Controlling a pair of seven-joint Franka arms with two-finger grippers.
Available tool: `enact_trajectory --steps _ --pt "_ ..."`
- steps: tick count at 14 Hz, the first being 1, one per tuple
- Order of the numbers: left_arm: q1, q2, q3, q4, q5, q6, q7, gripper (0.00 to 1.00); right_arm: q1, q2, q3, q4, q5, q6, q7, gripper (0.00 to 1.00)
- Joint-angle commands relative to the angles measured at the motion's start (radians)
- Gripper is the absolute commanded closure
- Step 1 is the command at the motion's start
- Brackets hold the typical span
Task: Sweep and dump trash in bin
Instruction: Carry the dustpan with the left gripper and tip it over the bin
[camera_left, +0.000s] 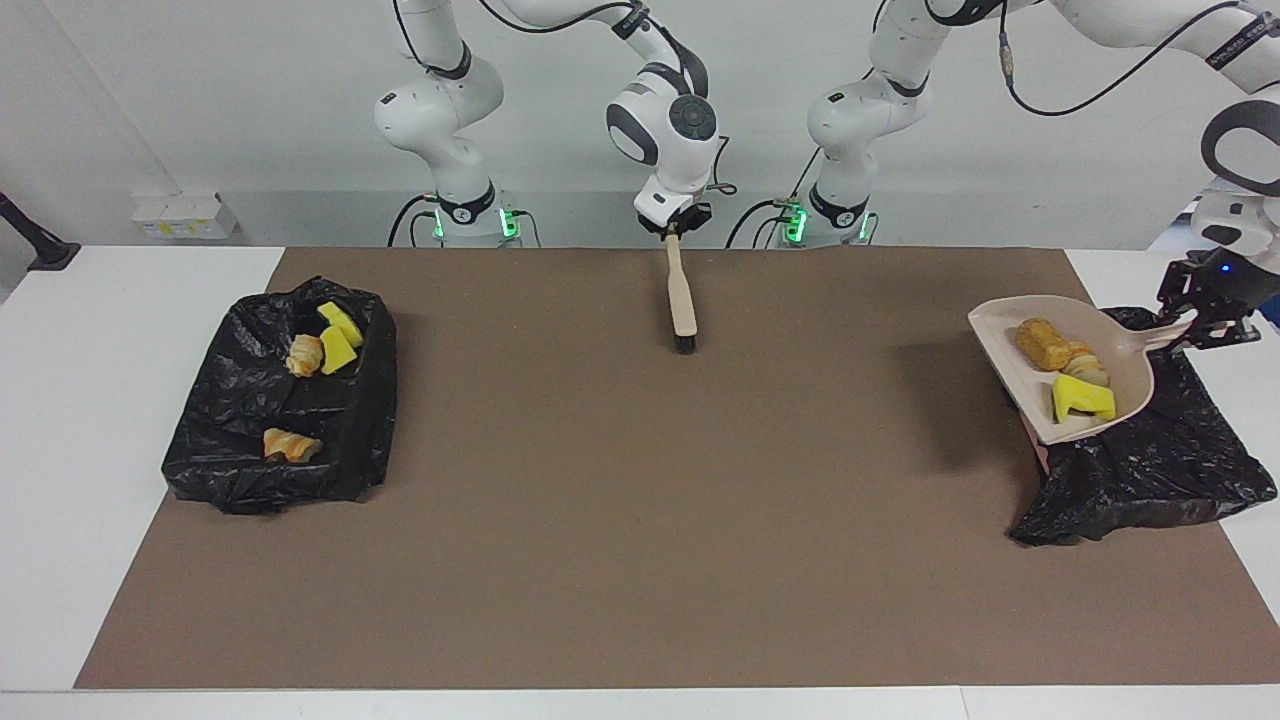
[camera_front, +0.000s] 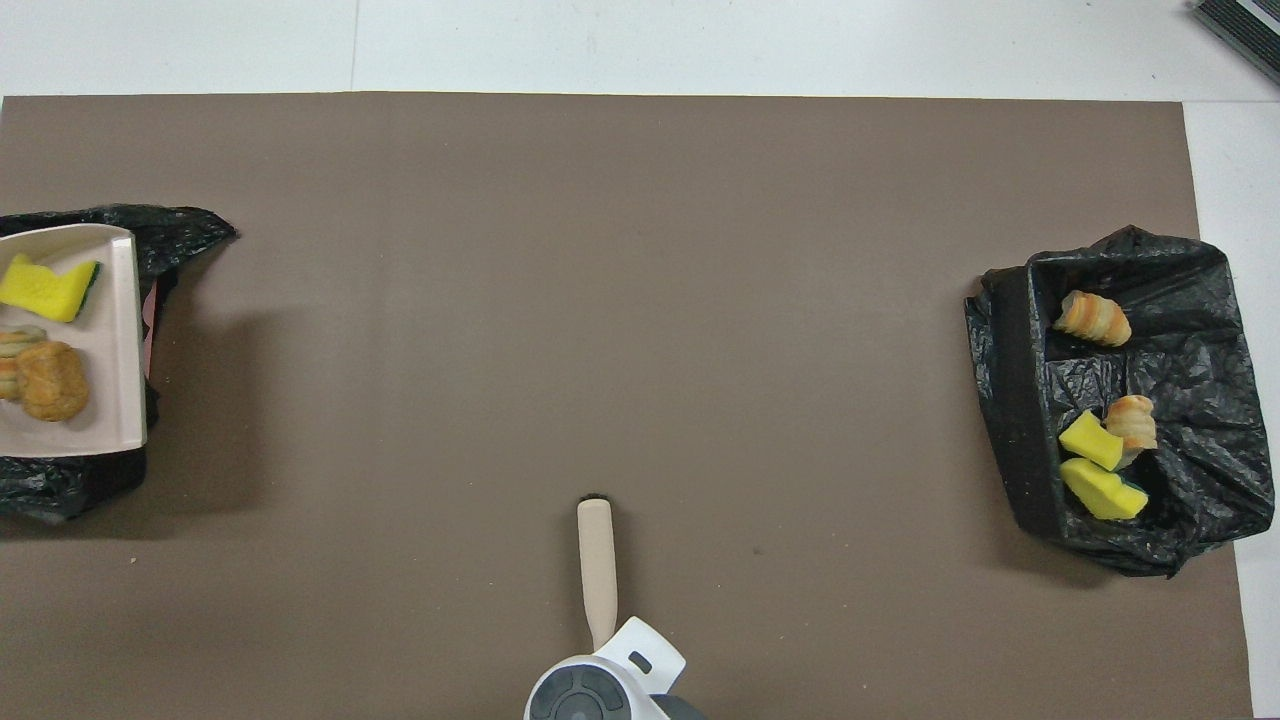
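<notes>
Brown-matted bench (camera_left: 640, 560): beige plastic dustpan (camera_left: 1130, 372) carrying yellow foam and bread-like trash (camera_left: 1082, 398), handle clamped by left end effector (camera_left: 1195, 325), held over black-lined bin (camera_left: 1150, 480); beige brush (camera_left: 683, 300) gripped by right end effector (camera_left: 673, 228).

A robotics lab. Two white arms (camera_left: 440, 110) are bolted at the twelve o'clock edge of a white table (camera_left: 120, 330) with a brown mat (camera_left: 640, 500), bare grey wall (camera_left: 200, 90) above. Cables and green base lights (camera_left: 505, 222) show there too.

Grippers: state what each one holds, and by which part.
Left gripper holds the dustpan by its handle; right gripper holds the brush by its handle end.
</notes>
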Motion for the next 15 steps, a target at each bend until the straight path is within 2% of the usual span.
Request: enact_trajectory --steps 1,4,6,8,11,13,15 --pt "0.023 0.016 -0.013 0.024 0.097 0.096 0.052 1.0 -0.02 0.027 0.001 0.03 -0.012 0.006 0.017 0.44" --pt "0.04 0.025 -0.008 0.017 0.18 0.193 0.018 1.0 -0.058 0.044 0.0 0.096 -0.024 0.003 0.021 0.17" --pt "0.022 0.025 -0.008 0.01 0.311 0.231 -0.066 1.0 -0.127 0.007 -0.005 0.136 -0.024 -0.011 0.018 0.02" --pt "0.007 0.019 -0.009 -0.007 0.433 0.236 -0.186 1.0 -0.216 -0.072 -0.006 0.141 -0.026 -0.021 0.01 0.0" --pt "-0.045 0.01 -0.008 -0.027 0.604 0.233 -0.269 1.0 -0.317 -0.189 -0.011 0.161 -0.179 -0.093 0.007 0.0" --pt "-0.073 -0.021 -0.008 -0.076 0.744 0.229 -0.397 1.0 -0.418 -0.229 -0.016 0.252 -0.202 -0.208 -0.027 0.0" --pt "-0.099 -0.059 -0.008 -0.136 0.894 0.232 -0.451 1.0 -0.538 -0.228 -0.026 0.378 -0.205 -0.364 -0.167 0.0"
